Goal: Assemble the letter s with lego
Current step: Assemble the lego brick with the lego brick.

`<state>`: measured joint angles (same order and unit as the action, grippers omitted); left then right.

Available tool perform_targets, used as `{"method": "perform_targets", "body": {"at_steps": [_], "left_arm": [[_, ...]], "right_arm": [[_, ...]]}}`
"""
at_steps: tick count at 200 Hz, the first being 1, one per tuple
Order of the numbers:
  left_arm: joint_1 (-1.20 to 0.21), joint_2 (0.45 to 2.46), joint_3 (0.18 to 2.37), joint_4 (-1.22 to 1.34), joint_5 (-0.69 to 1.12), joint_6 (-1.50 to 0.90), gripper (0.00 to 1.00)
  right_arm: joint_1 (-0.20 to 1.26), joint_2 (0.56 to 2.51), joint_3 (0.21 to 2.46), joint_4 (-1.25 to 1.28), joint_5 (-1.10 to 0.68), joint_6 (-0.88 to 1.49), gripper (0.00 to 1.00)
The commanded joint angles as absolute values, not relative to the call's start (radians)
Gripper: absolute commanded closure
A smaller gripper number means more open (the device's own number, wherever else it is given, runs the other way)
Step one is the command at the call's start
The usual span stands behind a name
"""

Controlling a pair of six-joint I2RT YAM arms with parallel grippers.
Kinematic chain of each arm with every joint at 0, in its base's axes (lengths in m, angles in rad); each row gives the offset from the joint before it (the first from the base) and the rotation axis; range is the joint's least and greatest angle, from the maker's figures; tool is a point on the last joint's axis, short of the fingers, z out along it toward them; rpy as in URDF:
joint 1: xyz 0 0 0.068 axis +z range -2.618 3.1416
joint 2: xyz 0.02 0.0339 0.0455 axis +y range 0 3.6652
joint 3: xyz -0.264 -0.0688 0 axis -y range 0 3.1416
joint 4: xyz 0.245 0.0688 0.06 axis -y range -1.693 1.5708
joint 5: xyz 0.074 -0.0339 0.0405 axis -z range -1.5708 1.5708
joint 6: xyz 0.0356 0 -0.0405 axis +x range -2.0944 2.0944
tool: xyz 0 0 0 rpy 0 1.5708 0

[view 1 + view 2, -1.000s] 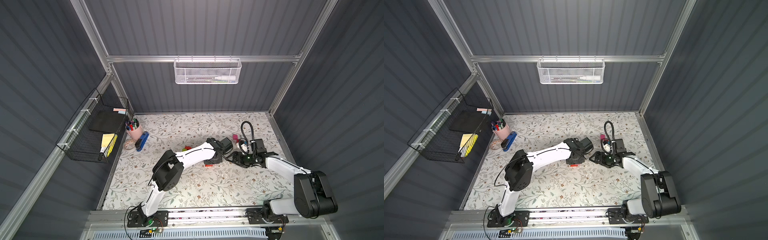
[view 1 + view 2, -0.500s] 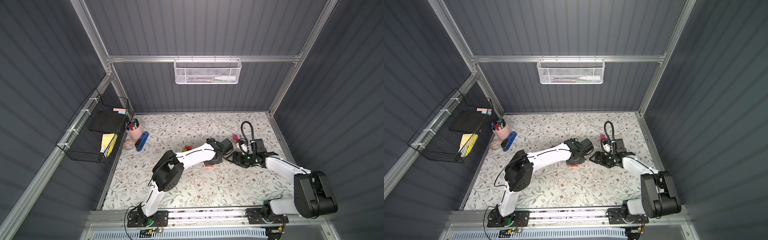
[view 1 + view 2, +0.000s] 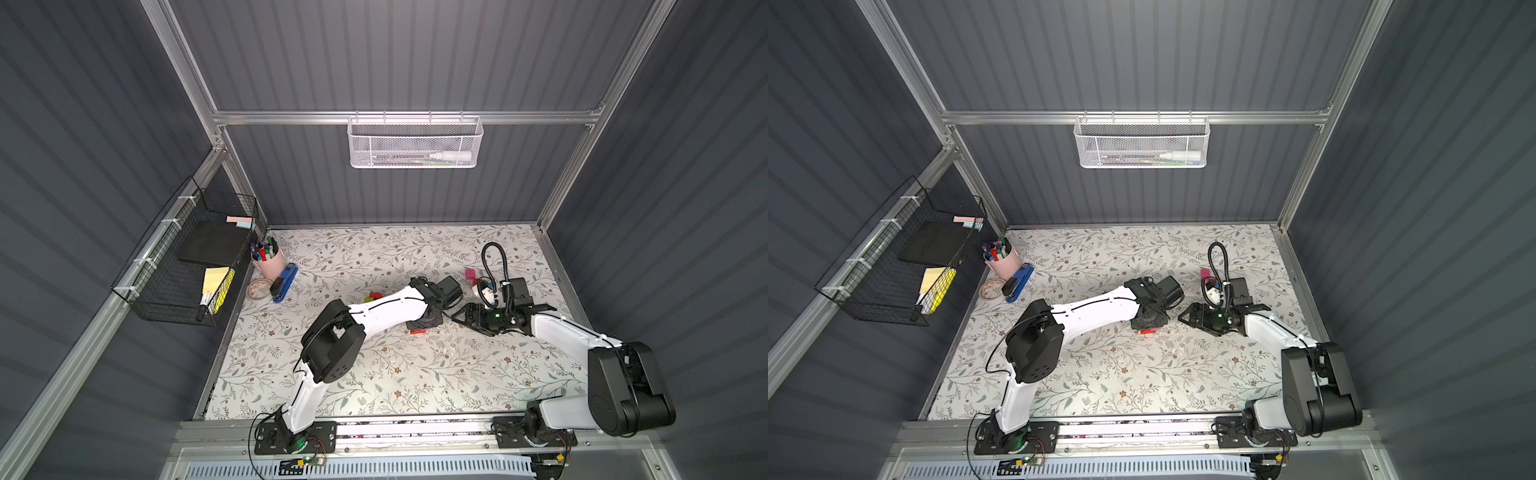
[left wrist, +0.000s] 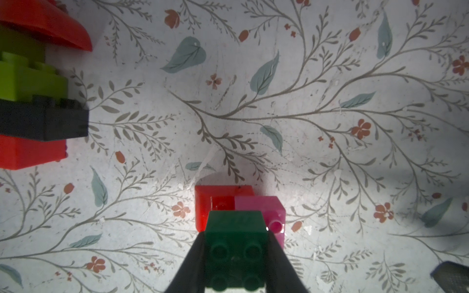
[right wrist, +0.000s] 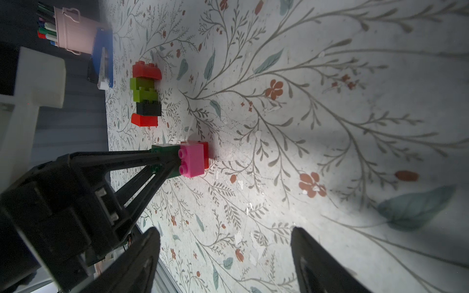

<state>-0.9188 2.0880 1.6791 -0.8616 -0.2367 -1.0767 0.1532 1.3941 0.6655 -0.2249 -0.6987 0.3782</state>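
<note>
My left gripper (image 4: 236, 236) is shut on a dark green lego brick (image 4: 236, 248), studs toward the wrist camera, held low over the mat. The green brick presses against a red brick (image 4: 203, 208) and a pink brick (image 4: 266, 208) joined side by side on the mat. In both top views only a red edge (image 3: 417, 331) shows under that gripper. My right gripper (image 5: 224, 236) stands open and empty just right of this cluster (image 5: 194, 159). A joined column of red, lime green, black and red bricks (image 5: 146, 93) lies further left. One loose pink brick (image 3: 470, 273) lies behind my right wrist.
A pink pen cup (image 3: 269, 259), a blue stapler (image 3: 284, 282) and a small round dish (image 3: 258, 288) sit at the mat's far left. A black wire basket (image 3: 187, 266) hangs on the left wall and a white mesh basket (image 3: 415, 141) on the back wall.
</note>
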Motion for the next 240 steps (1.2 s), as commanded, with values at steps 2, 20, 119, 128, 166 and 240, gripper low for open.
{"method": "perform_targets", "body": {"at_steps": [2,20,119,128,166,240], "left_arm": [[-0.902,2.11,1.638,-0.903,-0.207,-1.036,0.74],[-0.895,2.103,1.638,-0.893,-0.2,-0.993,0.73],[-0.874,2.065,1.649,-0.873,-0.155,-0.868,0.66],[-0.874,2.059,1.651,-0.866,-0.152,-0.867,0.64],[-0.874,2.034,1.655,-0.849,-0.149,-0.865,0.57],[-0.872,1.959,1.665,-0.863,-0.185,-0.809,0.4]], "right_arm": [[0.147,1.39,0.661,-0.224,-0.726,0.378,0.17],[0.148,1.382,0.662,-0.225,-0.73,0.379,0.17],[0.147,1.36,0.683,-0.248,-0.73,0.377,0.17],[0.148,1.359,0.686,-0.251,-0.73,0.377,0.17],[0.148,1.349,0.702,-0.276,-0.727,0.37,0.17],[0.146,1.337,0.832,-0.408,-0.575,0.304,0.16]]}}
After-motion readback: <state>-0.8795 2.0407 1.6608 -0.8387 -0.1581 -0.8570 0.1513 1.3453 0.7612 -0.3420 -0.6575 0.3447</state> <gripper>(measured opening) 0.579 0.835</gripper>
